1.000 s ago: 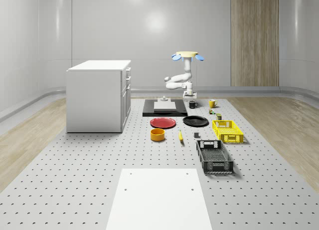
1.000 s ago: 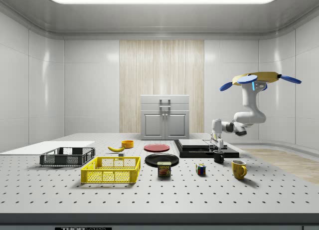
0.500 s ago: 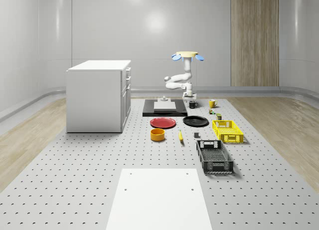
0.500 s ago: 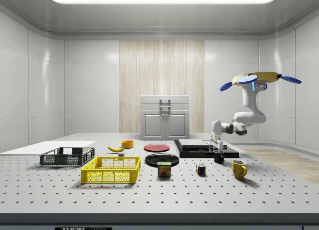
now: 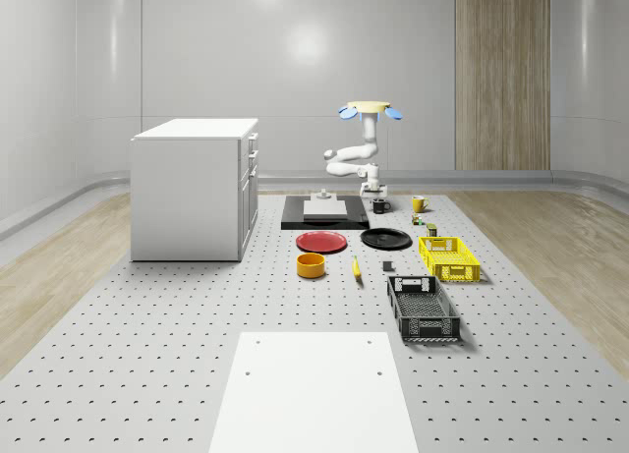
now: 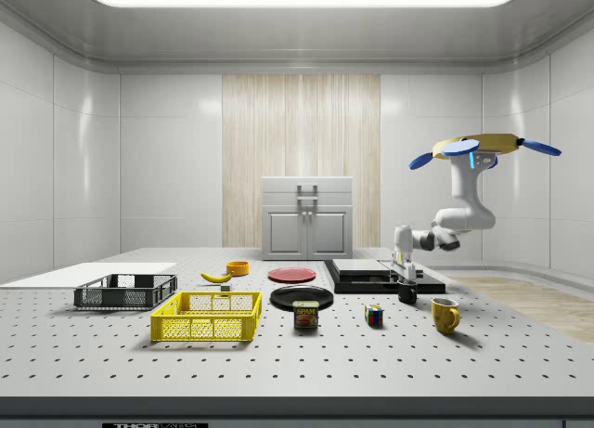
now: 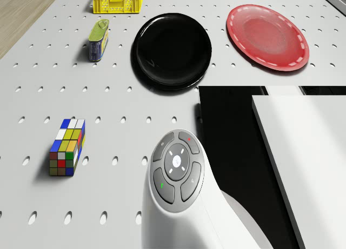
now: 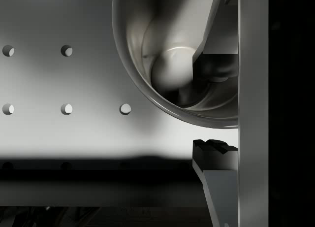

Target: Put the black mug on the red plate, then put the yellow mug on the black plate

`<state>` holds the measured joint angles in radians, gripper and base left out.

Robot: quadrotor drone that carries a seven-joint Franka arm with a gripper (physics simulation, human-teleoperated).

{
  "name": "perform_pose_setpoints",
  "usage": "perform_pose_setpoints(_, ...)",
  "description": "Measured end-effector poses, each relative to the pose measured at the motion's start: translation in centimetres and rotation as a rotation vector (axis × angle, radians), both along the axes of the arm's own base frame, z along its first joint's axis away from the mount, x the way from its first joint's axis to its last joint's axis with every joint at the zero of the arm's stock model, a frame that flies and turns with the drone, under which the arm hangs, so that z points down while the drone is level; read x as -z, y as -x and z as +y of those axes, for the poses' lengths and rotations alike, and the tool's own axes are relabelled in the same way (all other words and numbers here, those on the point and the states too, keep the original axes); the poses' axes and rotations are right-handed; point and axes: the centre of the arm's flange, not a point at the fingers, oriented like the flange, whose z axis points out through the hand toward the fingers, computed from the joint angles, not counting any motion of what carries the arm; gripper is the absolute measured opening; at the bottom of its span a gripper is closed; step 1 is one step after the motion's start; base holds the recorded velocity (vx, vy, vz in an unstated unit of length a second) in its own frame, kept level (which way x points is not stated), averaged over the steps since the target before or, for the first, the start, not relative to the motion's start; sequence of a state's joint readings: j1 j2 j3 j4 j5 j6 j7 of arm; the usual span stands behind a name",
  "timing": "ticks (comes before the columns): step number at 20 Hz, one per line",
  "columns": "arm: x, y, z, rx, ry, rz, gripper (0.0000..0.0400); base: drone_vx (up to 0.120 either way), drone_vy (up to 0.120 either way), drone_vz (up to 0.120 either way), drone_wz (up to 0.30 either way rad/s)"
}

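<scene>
With the black mug [image 6: 407, 292] standing on the worktop [image 5: 177, 345] just beside the dark slab [image 5: 295, 217], and well apart from the red plate [image 5: 322, 242], the first step is in hand: the grasp on that mug. The drone [image 6: 483, 147] hovers high above the far end of the slab, its white arm [image 6: 461, 213] hanging down, bending at the elbow and reaching out level before the wrist turns straight down over the mug. The tool [image 8: 209, 94] is down at the mug's rim; in the wrist view its fingers [image 8: 216, 160] are spread, one inside the mug's bowl and the other outside the wall, straddling the rim with a gap left, so nothing is pinched as far as I can judge. Next, I reckon, the fingers must close firmly on that wall, then lift straight up so the mug clears the slab's edge before it is carried across to the red plate, which lies on the slab's other side beside the black plate [image 5: 385, 239]. The yellow mug [image 6: 445, 315] waits near the black mug, untouched.
</scene>
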<state>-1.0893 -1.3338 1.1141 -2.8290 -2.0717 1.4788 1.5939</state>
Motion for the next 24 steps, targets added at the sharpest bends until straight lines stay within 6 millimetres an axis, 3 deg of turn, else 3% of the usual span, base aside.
perform_pose_setpoints(5,0.5,0.0,0.0,0.0,0.0,0.0,0.0122,0.0,0.0,0.0,0.0)
perform_pose_setpoints(15,3.5,0.0,0.0,0.0,0.0,0.0,0.0111,0.0,0.0,0.12,0.0)
perform_pose_setpoints(19,3.9,0.0,0.0,0.0,0.0,0.0,0.011,0.11,-0.1,0.12,0.0)
perform_pose_setpoints(24,4.0,0.0,0.0,0.0,0.0,0.0,0.011,0.12,-0.12,0.008,0.0)
